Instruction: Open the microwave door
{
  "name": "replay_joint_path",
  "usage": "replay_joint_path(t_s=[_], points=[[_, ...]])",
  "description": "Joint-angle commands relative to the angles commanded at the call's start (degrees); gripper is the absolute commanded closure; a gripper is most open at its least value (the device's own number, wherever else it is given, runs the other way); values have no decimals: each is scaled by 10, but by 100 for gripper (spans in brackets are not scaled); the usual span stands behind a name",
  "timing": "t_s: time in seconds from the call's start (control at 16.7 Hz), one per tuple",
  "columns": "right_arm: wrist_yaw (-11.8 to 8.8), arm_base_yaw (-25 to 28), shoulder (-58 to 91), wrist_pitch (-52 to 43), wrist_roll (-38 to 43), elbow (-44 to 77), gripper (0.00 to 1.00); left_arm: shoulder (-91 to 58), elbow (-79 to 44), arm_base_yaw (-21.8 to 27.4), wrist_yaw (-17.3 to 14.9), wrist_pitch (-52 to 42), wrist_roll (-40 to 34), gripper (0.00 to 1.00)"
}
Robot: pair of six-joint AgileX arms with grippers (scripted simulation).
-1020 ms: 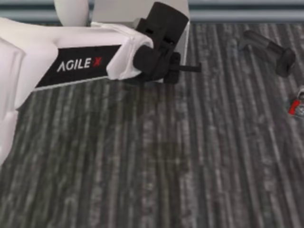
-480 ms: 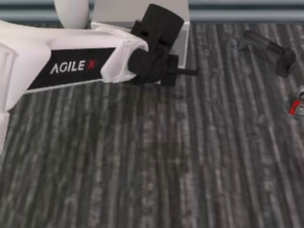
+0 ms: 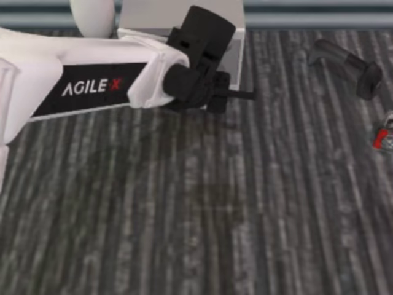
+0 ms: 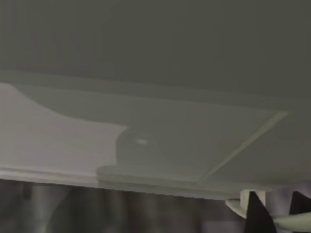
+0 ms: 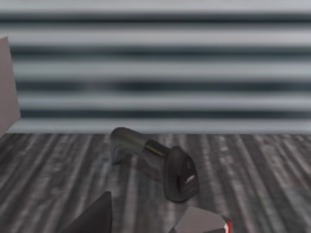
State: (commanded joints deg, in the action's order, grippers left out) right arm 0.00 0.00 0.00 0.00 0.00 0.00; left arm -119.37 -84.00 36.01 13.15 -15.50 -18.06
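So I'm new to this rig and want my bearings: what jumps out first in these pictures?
The big white left arm reaching in from the top view's left, its black left gripper at the front of the grey microwave at the table's far edge. Next, a dark handheld scanner lying at far right on the striped table.

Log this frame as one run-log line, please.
left gripper: at microwave front, right corner | microwave door: close before wrist camera | right arm: out of view

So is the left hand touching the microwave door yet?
Cannot tell. In the top view the left hand overlaps the microwave; the left wrist view shows neither contact nor gap.
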Motion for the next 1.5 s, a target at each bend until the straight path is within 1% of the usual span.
replay_joint_path(t_s=[1.08,1.2,1.5], points=[[0,0,0,0,0,0,0,0,0,0,0,0,0,100],[0,0,0,0,0,0,0,0,0,4,-5,1,-1,100],[0,0,0,0,0,0,0,20,31,-6,-22,17,28,100]])
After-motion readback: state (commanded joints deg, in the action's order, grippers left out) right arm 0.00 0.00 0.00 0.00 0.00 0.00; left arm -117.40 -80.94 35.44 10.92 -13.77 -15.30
